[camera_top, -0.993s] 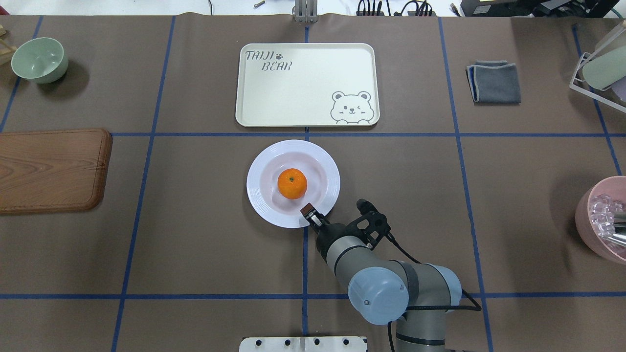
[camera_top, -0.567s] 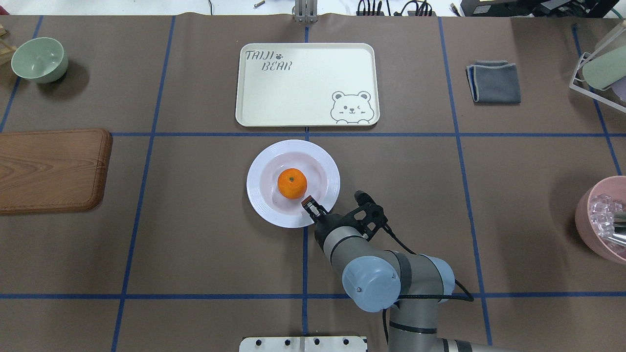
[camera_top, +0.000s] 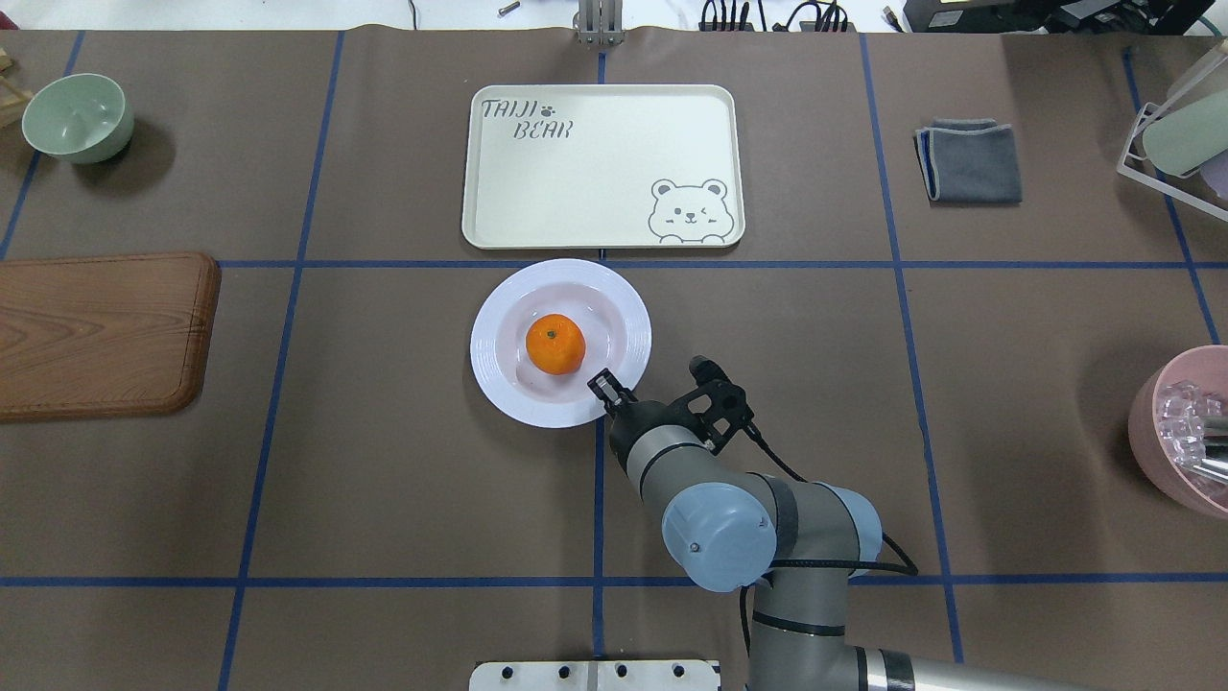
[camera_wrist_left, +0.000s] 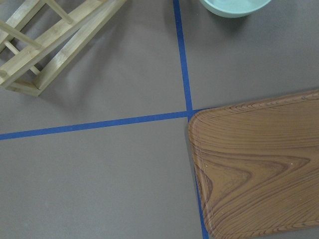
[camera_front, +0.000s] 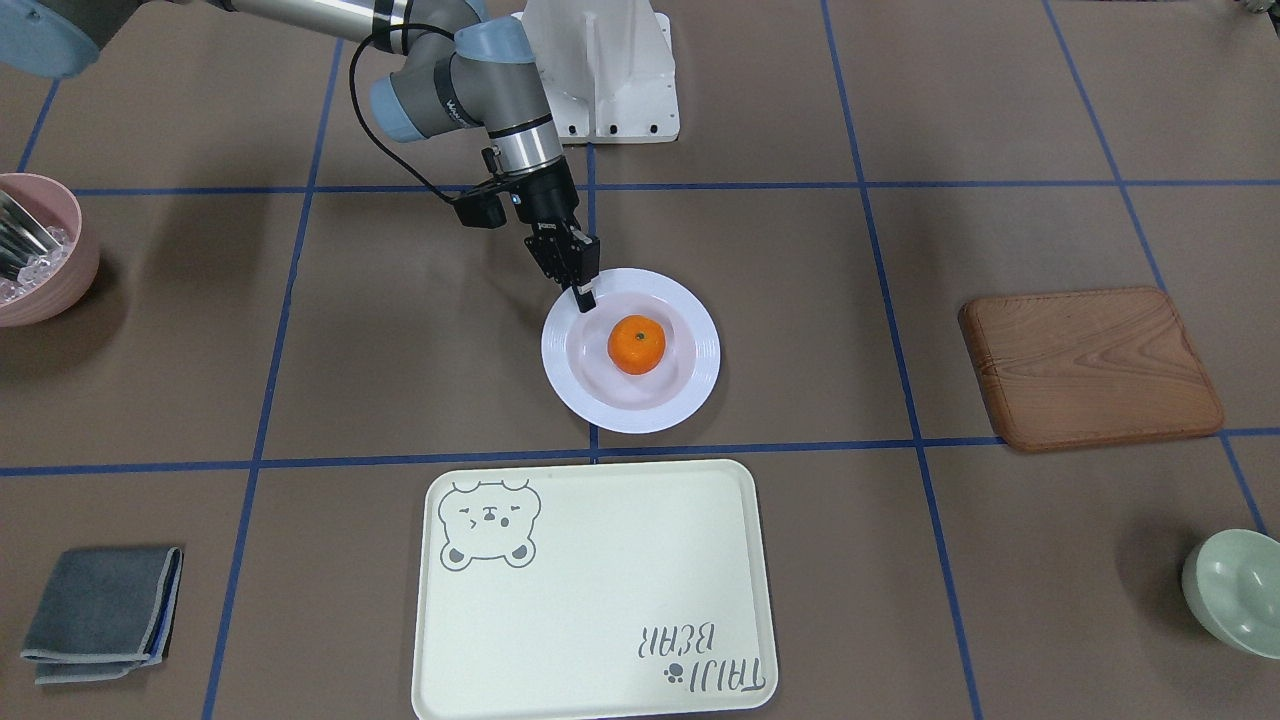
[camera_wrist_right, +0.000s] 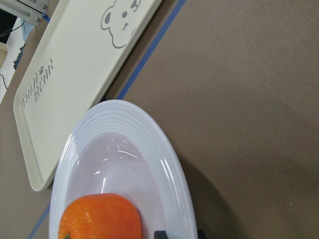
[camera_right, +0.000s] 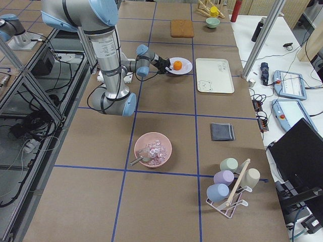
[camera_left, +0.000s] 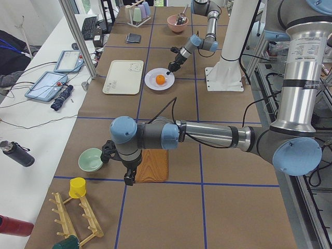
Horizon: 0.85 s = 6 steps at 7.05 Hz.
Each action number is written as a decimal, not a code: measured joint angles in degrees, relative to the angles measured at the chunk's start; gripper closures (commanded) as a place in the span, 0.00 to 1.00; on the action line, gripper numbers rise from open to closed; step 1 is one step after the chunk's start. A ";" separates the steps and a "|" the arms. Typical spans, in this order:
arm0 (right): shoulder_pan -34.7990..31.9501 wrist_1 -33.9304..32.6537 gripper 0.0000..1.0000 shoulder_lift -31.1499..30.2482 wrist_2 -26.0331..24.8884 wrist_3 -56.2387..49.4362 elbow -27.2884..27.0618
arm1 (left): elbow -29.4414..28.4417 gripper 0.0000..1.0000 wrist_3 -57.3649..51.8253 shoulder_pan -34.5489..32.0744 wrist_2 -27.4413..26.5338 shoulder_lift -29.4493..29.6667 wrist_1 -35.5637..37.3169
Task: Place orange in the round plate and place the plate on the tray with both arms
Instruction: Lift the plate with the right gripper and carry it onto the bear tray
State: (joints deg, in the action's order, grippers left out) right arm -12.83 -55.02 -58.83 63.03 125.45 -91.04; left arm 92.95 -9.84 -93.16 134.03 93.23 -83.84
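The orange [camera_top: 555,344] lies in the well of the round plate [camera_top: 499,384], just in front of the tray [camera_top: 602,168]. My right gripper [camera_top: 604,386] is shut on the plate's near-right rim; in the right wrist view the rim [camera_wrist_right: 169,164] runs down between the fingertips [camera_wrist_right: 159,233]. The plate looks slightly raised and tilted. The tray carries nothing. My left gripper [camera_left: 129,179] hangs over the near edge of the wooden board, far from the plate, and I cannot tell whether it is open or shut.
A wooden board [camera_top: 101,331] and a pale green bowl [camera_top: 79,117] are on the left. On the right are a folded grey cloth [camera_top: 969,161], a pink bowl [camera_top: 1185,427] and a cup rack [camera_top: 1175,134]. A wooden rack [camera_wrist_left: 50,40] lies near the left wrist.
The plate with the orange has shifted away from the robot and slightly left, toward the tray, carried by the right gripper on its rim.
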 measured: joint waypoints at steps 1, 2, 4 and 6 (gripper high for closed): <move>-0.58 0.08 1.00 -0.11 0.01 -0.07 -0.36 | 0.72 0.01 0.07 0.00 0.00 -0.49 0.01; -1.21 0.70 1.00 -0.18 -0.01 -0.10 -1.05 | 1.20 0.01 0.16 0.00 0.00 -0.83 0.05; -2.15 5.56 1.00 -0.28 -2.41 -0.16 -1.94 | 2.30 0.01 0.27 0.00 0.00 -1.78 0.07; -2.74 10.70 1.00 -0.30 -4.70 -0.13 -1.96 | 3.07 0.01 0.36 0.00 0.00 -2.28 0.08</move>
State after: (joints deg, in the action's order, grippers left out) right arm -15.58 -44.32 -59.13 58.33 125.32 -92.99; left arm 96.01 -9.48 -93.17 134.03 90.95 -83.76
